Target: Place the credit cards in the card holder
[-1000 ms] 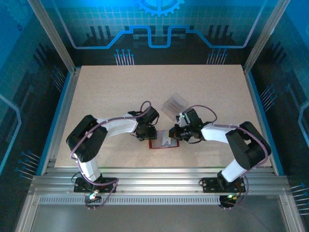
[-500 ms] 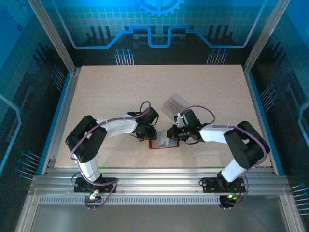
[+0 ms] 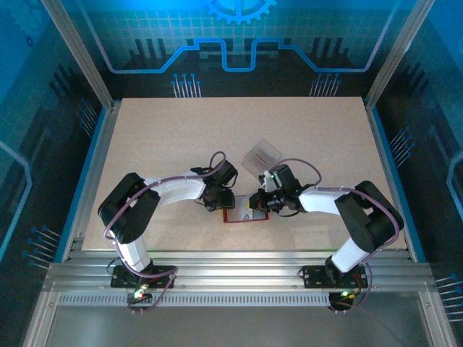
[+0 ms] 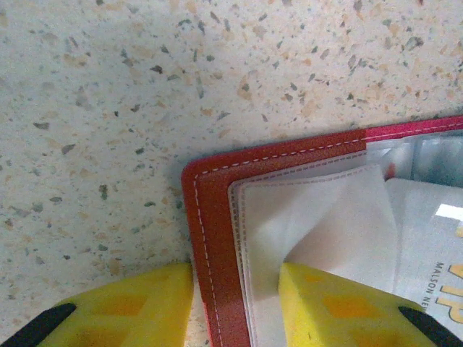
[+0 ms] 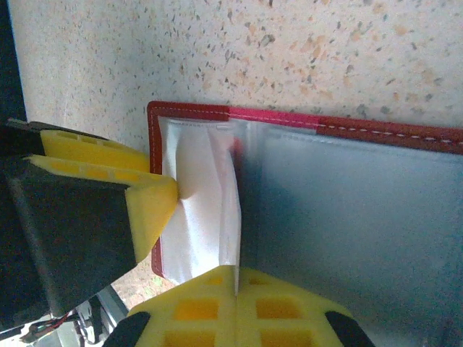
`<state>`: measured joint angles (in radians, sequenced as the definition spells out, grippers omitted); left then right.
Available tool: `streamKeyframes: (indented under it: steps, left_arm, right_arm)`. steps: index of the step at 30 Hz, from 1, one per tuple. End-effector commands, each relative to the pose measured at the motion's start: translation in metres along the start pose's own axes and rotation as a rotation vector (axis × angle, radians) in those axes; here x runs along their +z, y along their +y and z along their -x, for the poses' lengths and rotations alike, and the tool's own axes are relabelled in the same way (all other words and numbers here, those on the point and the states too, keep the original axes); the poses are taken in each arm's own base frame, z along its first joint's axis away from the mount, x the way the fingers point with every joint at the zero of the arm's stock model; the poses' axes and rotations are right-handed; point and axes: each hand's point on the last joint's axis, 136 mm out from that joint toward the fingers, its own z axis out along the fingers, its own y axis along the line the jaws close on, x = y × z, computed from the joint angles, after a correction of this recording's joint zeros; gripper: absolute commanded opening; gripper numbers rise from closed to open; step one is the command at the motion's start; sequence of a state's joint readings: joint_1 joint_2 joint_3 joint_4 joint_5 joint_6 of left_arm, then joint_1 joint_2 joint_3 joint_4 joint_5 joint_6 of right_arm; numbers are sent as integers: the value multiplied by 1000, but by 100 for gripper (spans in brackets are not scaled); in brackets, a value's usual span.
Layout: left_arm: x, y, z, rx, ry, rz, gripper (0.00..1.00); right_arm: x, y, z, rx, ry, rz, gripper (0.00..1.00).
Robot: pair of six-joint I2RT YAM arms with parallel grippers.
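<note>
Currently the open card holder [image 3: 240, 215] lies flat, long axis left-right.

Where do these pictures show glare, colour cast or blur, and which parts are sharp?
Top external view: blue light tints the walls, the table is evenly lit, the clear plastic box shines. Left wrist view: stitching on the red card holder is sharp, a glare patch sits on the printed card, the left claw's fingers are soft. Right wrist view: the clear pocket looks bluish and hazy.
</note>
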<state>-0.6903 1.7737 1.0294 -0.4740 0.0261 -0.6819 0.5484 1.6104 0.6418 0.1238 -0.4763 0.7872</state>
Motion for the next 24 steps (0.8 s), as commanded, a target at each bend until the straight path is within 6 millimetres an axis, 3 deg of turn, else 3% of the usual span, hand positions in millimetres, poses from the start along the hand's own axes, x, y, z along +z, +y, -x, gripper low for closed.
streamKeyframes:
  steps: [1, 8, 18, 24]
  left_arm:
    - [20, 18, -20, -28, 70, 55, 39]
    - [20, 18, -20, -25, 74, 56, 39]
    - [18, 17, -21, -22, 73, 47, 39]
    - [15, 16, -20, -19, 70, 44, 40]
  right_arm:
    - [5, -6, -16, -24, 66, -27, 0]
    - [8, -3, -12, -49, 65, -12, 0]
    - [12, -8, 9, -69, 72, -50, 0]
    - [19, -14, 5, -69, 113, -67, 0]
